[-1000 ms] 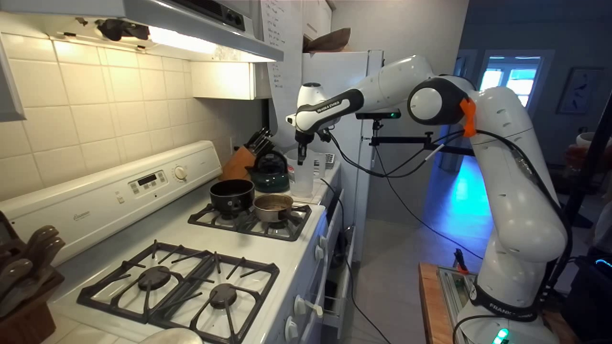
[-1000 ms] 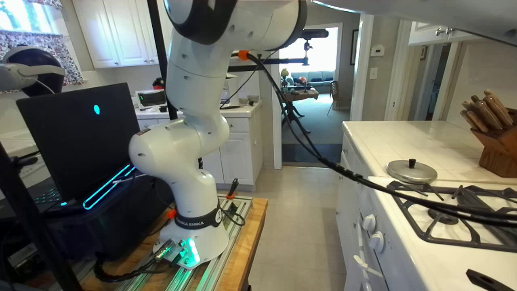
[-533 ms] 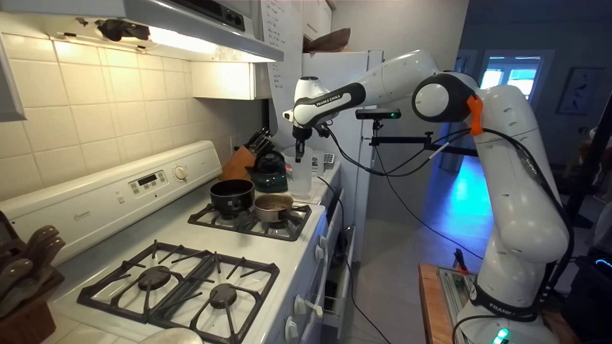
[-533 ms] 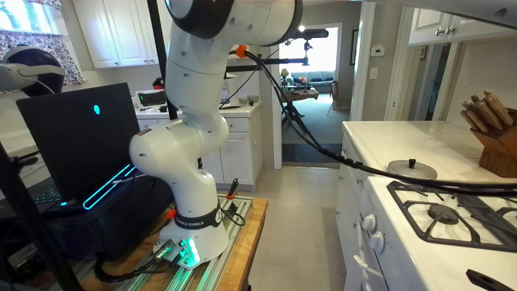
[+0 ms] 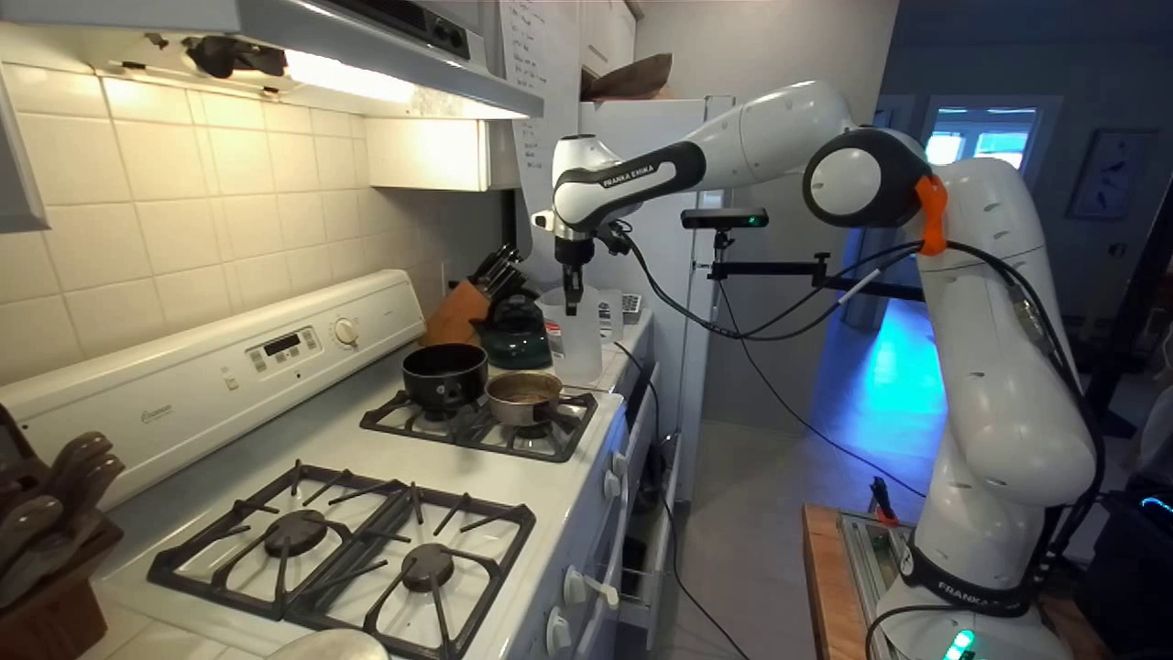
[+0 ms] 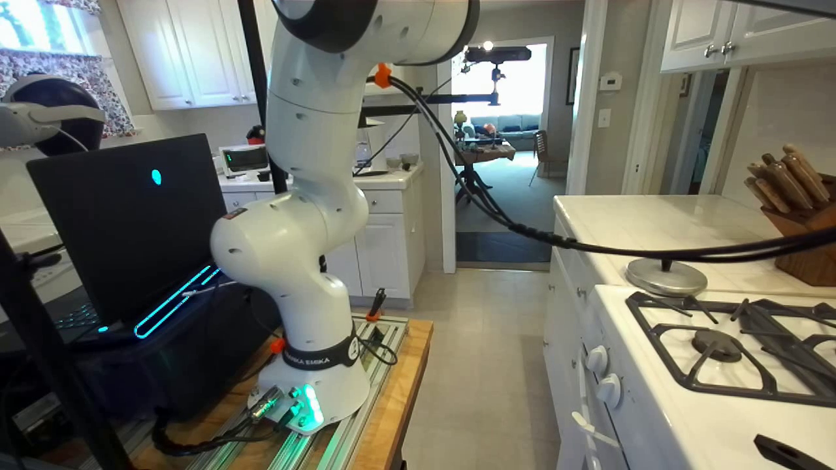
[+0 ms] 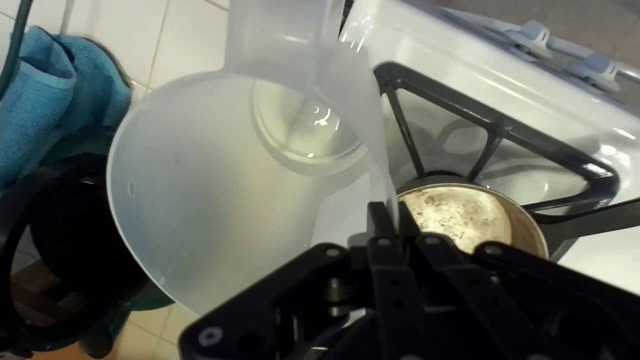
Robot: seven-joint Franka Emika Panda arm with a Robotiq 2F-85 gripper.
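My gripper (image 7: 395,215) is shut on the rim of a translucent plastic pitcher (image 7: 225,190), one finger inside the wall and one outside. The pitcher's handle (image 7: 280,35) juts toward the top of the wrist view, and its round base shows at the bottom of the inside. In an exterior view the gripper (image 5: 573,307) points down at the top of the pitcher (image 5: 577,353), beyond the far burners. Whether its base touches the counter I cannot tell. Close by sits a small metal pan (image 7: 460,215) with a stained inside. The gripper is out of frame in an exterior view.
A black pot (image 5: 445,374) stands beside the pan on the far grate. Behind are a dark green kettle (image 5: 516,346) and a knife block (image 5: 458,314). A blue towel (image 7: 35,110) lies left of the pitcher. The range hood (image 5: 385,55) overhangs the stove.
The arm has come up and toward the stove; its wrist moved left and up in an exterior view. The pitcher shifted slightly with it. The arm's cables swung higher.
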